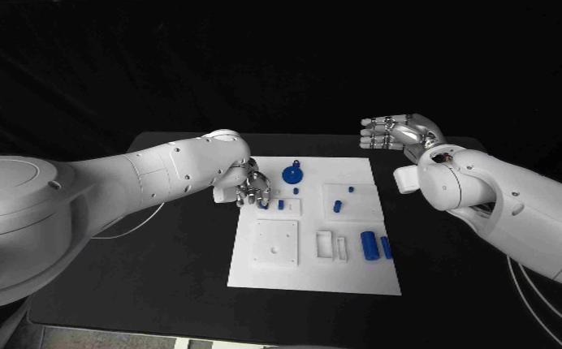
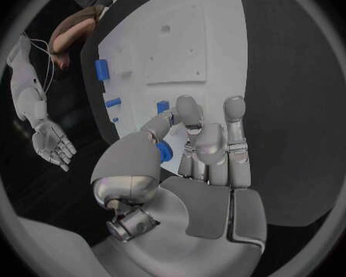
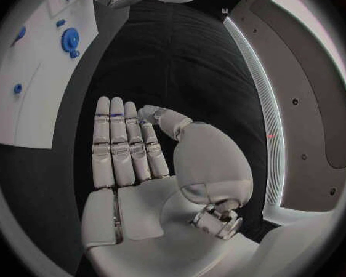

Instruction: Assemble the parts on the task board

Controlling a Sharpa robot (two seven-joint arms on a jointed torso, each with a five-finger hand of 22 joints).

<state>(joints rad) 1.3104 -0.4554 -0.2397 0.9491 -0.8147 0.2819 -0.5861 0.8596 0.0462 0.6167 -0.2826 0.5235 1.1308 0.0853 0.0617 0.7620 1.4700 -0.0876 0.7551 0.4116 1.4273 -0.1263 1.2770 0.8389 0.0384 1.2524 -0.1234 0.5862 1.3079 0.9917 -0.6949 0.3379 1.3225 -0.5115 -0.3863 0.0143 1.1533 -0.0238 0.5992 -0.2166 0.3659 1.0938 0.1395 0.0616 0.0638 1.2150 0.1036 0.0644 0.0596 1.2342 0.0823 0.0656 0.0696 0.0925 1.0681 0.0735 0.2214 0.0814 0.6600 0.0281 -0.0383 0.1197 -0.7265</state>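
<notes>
While the left robot hand (image 1: 248, 187) hangs over the left edge of the task board (image 1: 314, 280), it pinches a small blue part (image 2: 164, 151) between thumb and fingers, the remaining fingers curled down; the step in hand looks like seating that part in the board. Nearest the robot on the board lie two blue cylinders (image 1: 376, 245) by the right edge, beside white rectangular frames (image 1: 329, 243) and a square plate (image 1: 276, 243). Farther on stand small blue pegs (image 1: 337, 204), and past them a blue disc (image 1: 291, 174) near the far edge. To do it well, the wrist should bring the part upright over its socket before descending, and press down gently, releasing only once it sits. The right robot hand (image 1: 398, 132) hovers off the board above the table's (image 1: 175, 284) far right corner, fingers straight and side by side, holding nothing; it should stay clear.
</notes>
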